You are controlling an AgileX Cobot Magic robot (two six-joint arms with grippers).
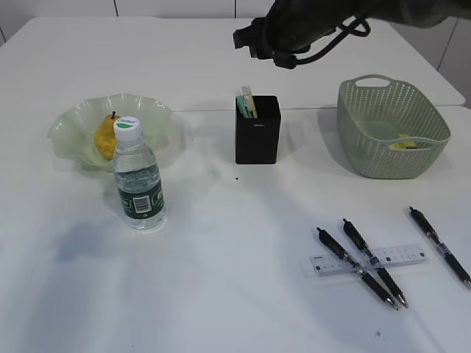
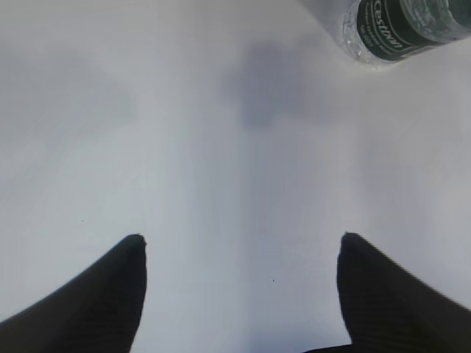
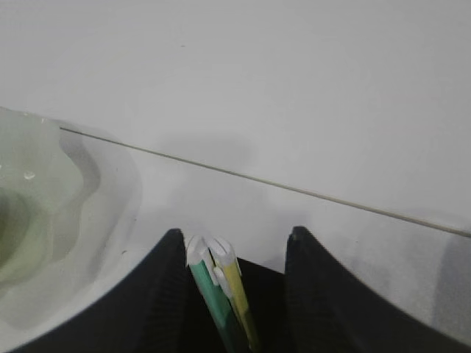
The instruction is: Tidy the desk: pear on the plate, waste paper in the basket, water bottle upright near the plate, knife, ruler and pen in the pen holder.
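My right gripper (image 1: 255,43) hangs open above the black pen holder (image 1: 257,136). In the right wrist view its fingers (image 3: 234,234) frame a green knife (image 3: 210,294) and a yellow knife (image 3: 237,294) that stand in the holder (image 3: 268,301). The yellow pear (image 1: 107,136) lies on the green glass plate (image 1: 73,121). The water bottle (image 1: 138,180) stands upright in front of the plate. Three black pens (image 1: 358,268) and a clear ruler (image 1: 408,257) lie at the front right. My left gripper (image 2: 241,239) is open and empty over bare table, with the bottle (image 2: 401,29) ahead to its right.
The green basket (image 1: 390,140) stands at the right with yellow paper (image 1: 405,145) inside. The plate's rim (image 3: 44,243) shows at the left of the right wrist view. A table seam (image 3: 294,190) runs behind the holder.
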